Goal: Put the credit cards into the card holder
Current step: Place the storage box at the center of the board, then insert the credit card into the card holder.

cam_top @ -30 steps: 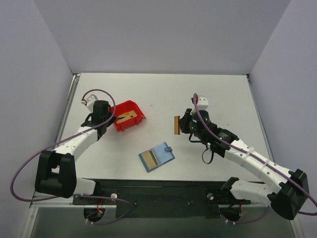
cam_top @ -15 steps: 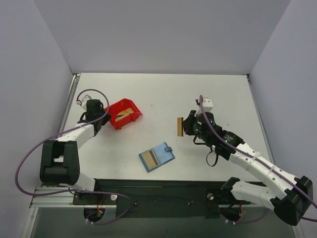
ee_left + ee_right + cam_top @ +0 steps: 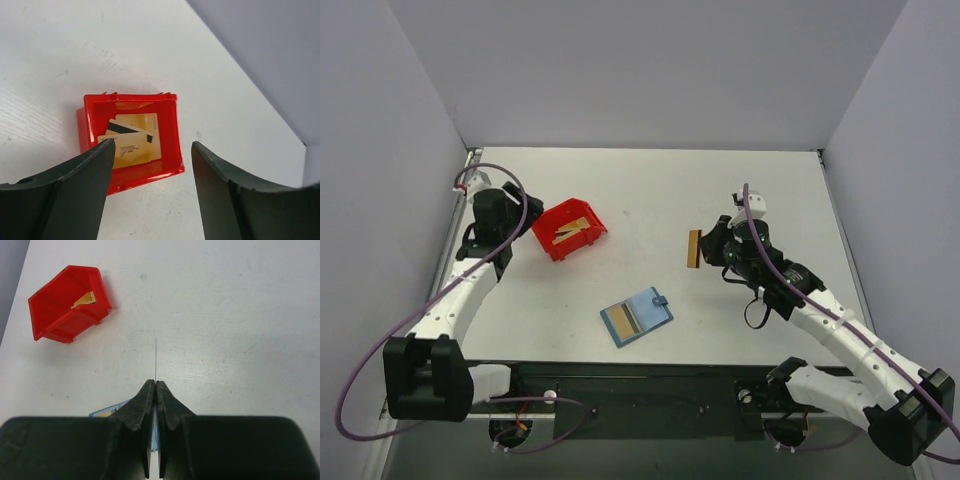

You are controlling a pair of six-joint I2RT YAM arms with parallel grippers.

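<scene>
The card holder [image 3: 638, 316] lies open on the table's near middle, a gold-tan card [image 3: 617, 321] on its left half. My right gripper [image 3: 712, 248] hovers to its upper right, shut on a credit card [image 3: 694, 249] held on edge. In the right wrist view that card [image 3: 156, 357] shows as a thin line ahead of the pinched right gripper [image 3: 156, 383], and the card holder [image 3: 106, 411] peeks out behind the fingers. Three more credit cards [image 3: 132, 141] lie in the red bin [image 3: 170, 135]. My left gripper [image 3: 151, 145] stands open and empty, short of the bin.
The red bin [image 3: 568, 230] sits at the left middle of the table, just right of my left gripper [image 3: 508, 228]. It also shows at the right wrist view's upper left as the red bin [image 3: 70, 302]. Grey walls close in the table's back and sides.
My left gripper dragged the red bin slightly left, then opened and drew back from it. The right gripper carried its card a little to the right.
</scene>
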